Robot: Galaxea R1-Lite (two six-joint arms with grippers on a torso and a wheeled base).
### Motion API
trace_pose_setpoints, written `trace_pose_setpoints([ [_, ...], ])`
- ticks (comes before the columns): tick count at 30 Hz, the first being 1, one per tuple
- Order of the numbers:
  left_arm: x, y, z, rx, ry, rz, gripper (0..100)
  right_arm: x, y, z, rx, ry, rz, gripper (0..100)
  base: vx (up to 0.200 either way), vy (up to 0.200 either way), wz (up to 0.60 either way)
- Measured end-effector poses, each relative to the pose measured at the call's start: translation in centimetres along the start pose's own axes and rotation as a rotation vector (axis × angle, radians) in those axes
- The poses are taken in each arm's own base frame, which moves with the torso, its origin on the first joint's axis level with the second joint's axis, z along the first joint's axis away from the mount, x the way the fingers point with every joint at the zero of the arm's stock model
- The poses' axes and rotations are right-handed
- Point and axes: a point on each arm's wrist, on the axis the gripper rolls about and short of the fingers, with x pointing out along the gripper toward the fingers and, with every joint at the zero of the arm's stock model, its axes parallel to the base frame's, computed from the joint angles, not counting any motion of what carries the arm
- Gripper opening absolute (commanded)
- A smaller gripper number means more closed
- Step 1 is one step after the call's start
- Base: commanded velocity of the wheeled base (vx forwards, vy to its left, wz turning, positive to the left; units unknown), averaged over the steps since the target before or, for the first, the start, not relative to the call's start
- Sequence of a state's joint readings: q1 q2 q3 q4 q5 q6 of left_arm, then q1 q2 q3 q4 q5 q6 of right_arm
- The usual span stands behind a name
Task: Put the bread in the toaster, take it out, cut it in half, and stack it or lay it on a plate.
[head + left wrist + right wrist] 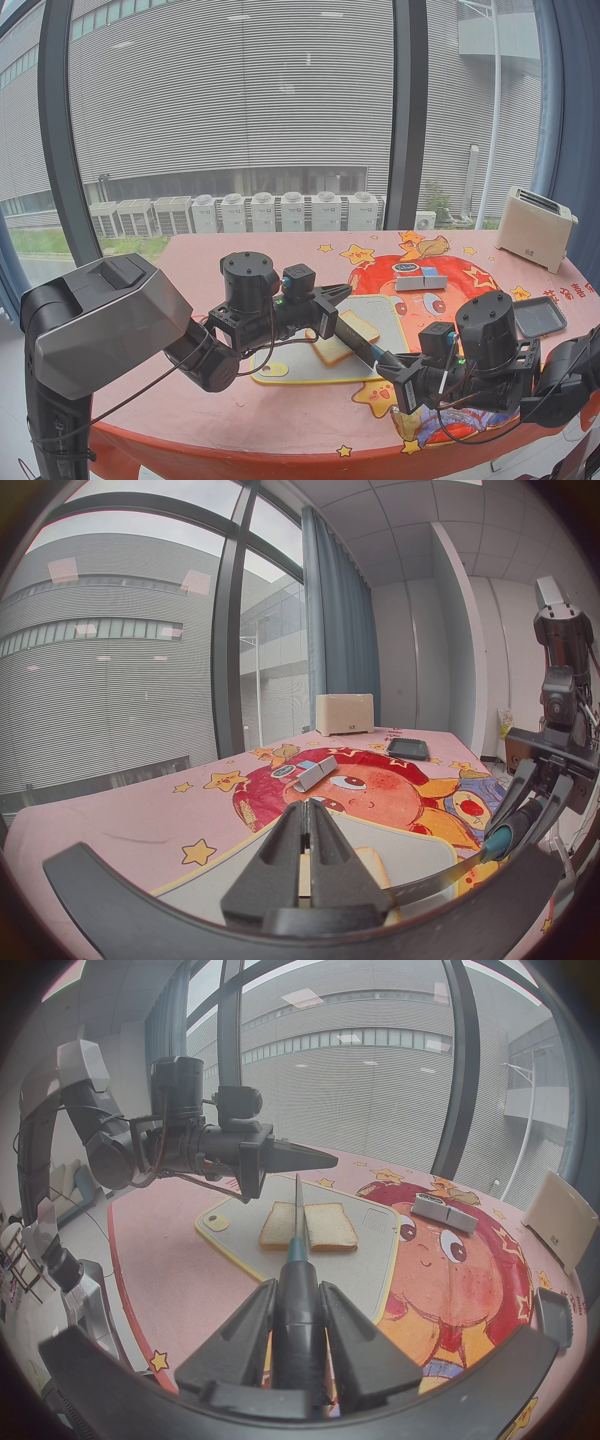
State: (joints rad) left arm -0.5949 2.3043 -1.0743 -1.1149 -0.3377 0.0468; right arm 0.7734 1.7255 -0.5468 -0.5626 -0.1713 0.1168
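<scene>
Above the cutting board (294, 369), the left end effector (347, 290) hangs clenched on nothing, just over the bread (328, 1225) lying flat mid-board. The knife (299, 1207) blade crosses the slice's middle. Its handle is grasped by the right end effector (389, 364), beyond the board's near right corner. The bread looks light, soft and crumbly, probably best steadied gently at the crust.

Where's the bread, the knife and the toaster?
bread (328, 1227): right wrist view, on the slice's top, beside the blade.
knife (299, 1210): right wrist view, on the blade.
toaster (534, 228): head view, on its front wall.
</scene>
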Motion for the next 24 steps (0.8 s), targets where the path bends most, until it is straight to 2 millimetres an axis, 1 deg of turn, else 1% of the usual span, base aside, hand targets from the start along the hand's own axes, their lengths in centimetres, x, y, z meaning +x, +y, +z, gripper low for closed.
trace_pose_setpoints([
  [8,-0.2,-0.1,0.0,0.002,-0.003,-0.001,0,-0.3,-0.2,-0.1,-0.001,0.005,-0.011,0,0.0,0.0,0.0],
  [12,-0.5,-0.3,-1.0,-0.006,0.029,-0.004,0,-0.6,-0.2,0.0,-0.002,-0.002,-0.009,0,0.0,0.0,0.0],
  [19,-0.4,-0.4,-2.5,0.001,0.059,-0.007,0,-0.7,-0.1,0.4,0.003,-0.022,-0.006,0,0.0,0.0,0.0],
  [24,-0.3,-0.4,-2.9,-0.001,0.069,-0.008,0,-0.7,-0.1,0.6,0.005,-0.026,-0.005,0,0.0,0.0,0.0],
])
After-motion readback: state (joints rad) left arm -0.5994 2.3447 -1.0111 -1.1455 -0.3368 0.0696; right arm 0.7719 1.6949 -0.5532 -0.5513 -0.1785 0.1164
